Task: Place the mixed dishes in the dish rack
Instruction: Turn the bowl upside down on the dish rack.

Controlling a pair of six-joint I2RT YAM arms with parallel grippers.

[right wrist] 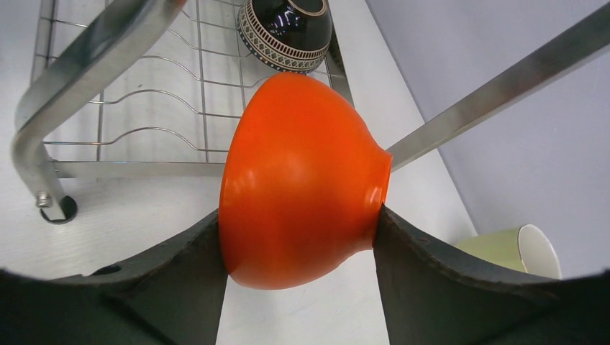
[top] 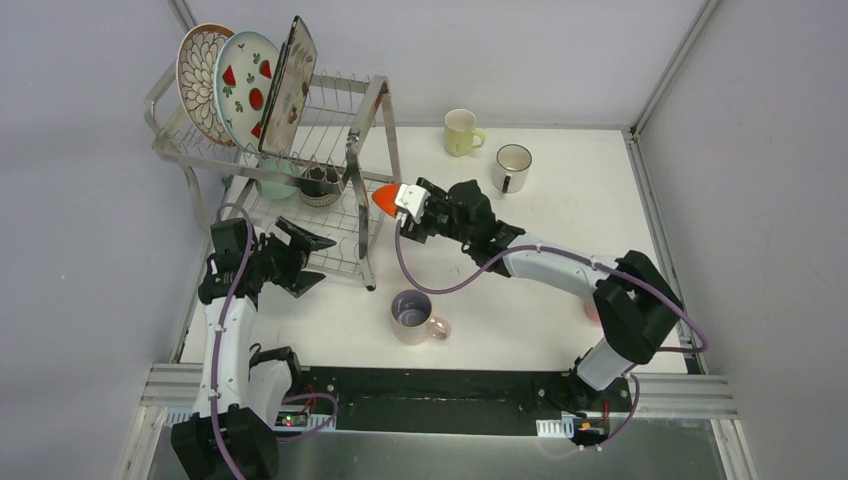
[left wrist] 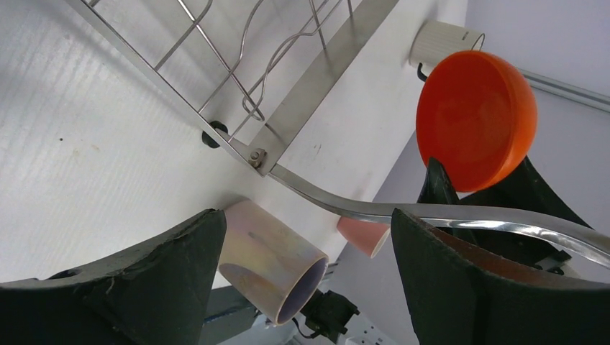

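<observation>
Item: dish rack [top: 345,230], two-tier chrome wire, stood at the far left of the white table [top: 560,230]. Upper tier held three plates on edge: petal-pattern round plate [top: 198,75], red-fruit round plate [top: 245,85], flowered square plate [top: 290,85]. Lower tier held a mint bowl [top: 275,180] and, just beside it, a dark brown patterned bowl [top: 320,183]. The orange bowl [top: 384,198] was off the table, tipped on its side and clamped between the fingers of the right gripper [top: 402,203], just beside the rack's right-hand slanted leg and outside the lower tier. The left gripper [top: 322,262] was spread wide and held nothing, near the rack's front rail. Not yet loaded, all on the table: lilac mug [top: 413,315] near the front, white mug [top: 511,167] and yellow mug [top: 460,132] toward the back, pink mug [top: 590,310] mostly hidden behind the right arm. Risks, as judged: the bowl could strike the slanted leg or the upper rail on entry, since the opening looked tight; glazed curved walls could slip in the pinch; a low placement could knock the brown bowl; the idle left fingers could foul the path.
</observation>
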